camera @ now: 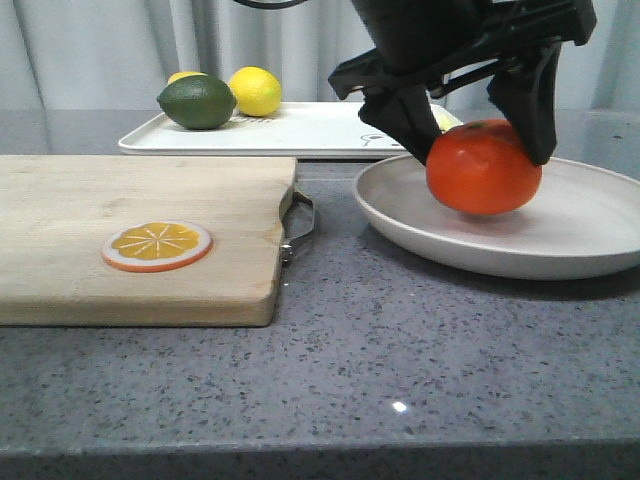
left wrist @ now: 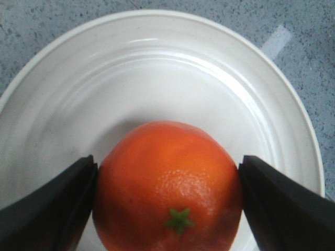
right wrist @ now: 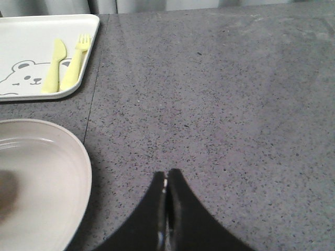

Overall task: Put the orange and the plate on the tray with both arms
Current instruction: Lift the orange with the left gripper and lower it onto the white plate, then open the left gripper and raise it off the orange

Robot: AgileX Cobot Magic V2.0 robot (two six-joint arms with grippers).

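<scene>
The orange [camera: 483, 167] is on or just above the off-white plate [camera: 580, 235] at the right of the table; contact with the plate is hard to tell. My left gripper [camera: 478, 140] is opening around the orange, one black finger on each side. In the left wrist view the orange [left wrist: 167, 183] fills the gap between the fingers [left wrist: 52, 209], over the plate [left wrist: 157, 68]. The white tray [camera: 300, 128] lies behind the plate. My right gripper [right wrist: 167, 178] is shut and empty over bare counter, beside the plate [right wrist: 47, 172]. The tray's corner [right wrist: 15, 31] shows the bear drawing.
A wooden cutting board [camera: 140, 230] with a flat orange slice [camera: 157, 246] lies at the left. A lime [camera: 197, 102] and a lemon [camera: 256, 91] sit on the tray's left end. A yellow knife [right wrist: 53, 65] and fork [right wrist: 74, 61] lie on its right end.
</scene>
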